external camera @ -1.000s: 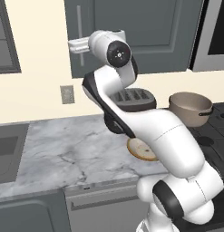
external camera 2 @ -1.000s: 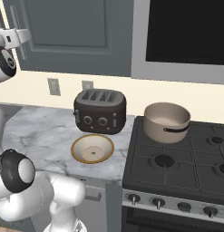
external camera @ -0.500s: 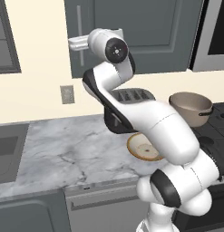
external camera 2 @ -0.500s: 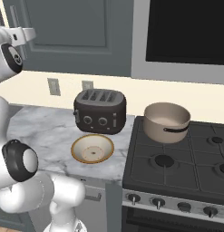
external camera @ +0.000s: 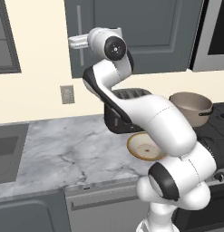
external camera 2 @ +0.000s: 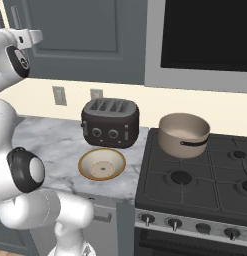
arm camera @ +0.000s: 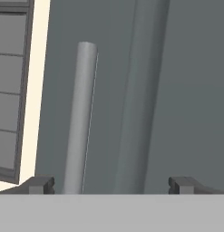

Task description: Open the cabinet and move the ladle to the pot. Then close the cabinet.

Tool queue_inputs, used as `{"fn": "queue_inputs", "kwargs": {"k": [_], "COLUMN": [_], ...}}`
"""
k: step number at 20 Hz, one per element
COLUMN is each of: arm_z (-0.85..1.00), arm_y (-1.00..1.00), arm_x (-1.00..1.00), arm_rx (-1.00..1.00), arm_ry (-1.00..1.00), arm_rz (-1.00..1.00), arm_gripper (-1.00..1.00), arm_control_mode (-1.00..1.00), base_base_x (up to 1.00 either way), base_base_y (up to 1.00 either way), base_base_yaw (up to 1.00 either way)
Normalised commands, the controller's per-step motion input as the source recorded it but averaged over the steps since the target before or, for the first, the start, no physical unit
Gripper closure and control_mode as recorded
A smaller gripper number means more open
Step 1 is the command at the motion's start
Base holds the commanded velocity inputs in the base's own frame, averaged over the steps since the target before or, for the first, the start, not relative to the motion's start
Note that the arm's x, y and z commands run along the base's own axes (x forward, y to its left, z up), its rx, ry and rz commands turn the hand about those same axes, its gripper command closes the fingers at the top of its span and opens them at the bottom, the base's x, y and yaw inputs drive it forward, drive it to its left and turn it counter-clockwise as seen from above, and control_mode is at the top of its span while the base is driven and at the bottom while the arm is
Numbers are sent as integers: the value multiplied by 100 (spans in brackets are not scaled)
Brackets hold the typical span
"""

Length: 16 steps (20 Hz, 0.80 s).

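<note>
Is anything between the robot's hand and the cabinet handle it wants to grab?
No, nothing visible blocks it. The end effector is open and faces the cabinet door up close. The silver handle stands in plain sight just inside the left fingertip, with only open space in front of it.

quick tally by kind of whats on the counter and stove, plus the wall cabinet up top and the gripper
Toaster: 1
Bowl: 1
Pot: 1, on the stove
Wall cabinet: 1, door closed, with its bar handle
Gripper: 1, open, at the handle
Total: 5 things, the stove and the handle not counted
</note>
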Motion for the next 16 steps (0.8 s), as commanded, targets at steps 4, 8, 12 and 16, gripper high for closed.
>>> {"fn": "queue_inputs", "kwargs": {"k": [4,8,12,16], "arm_z": [-10,-11,-14,-8], "arm_y": [3,4,5,22], "arm_x": [26,27,27,18], "arm_rx": [0,0,0,0], "arm_ry": [0,0,0,0], "arm_rz": [0,0,0,0], "arm_gripper": [-100,-100,-100,-100], "arm_control_mode": [-100,-100,-100,-100], "base_base_x": [0,0,0,0], "base_base_y": [0,0,0,0], "base_base_yaw": [0,0,0,0]}}
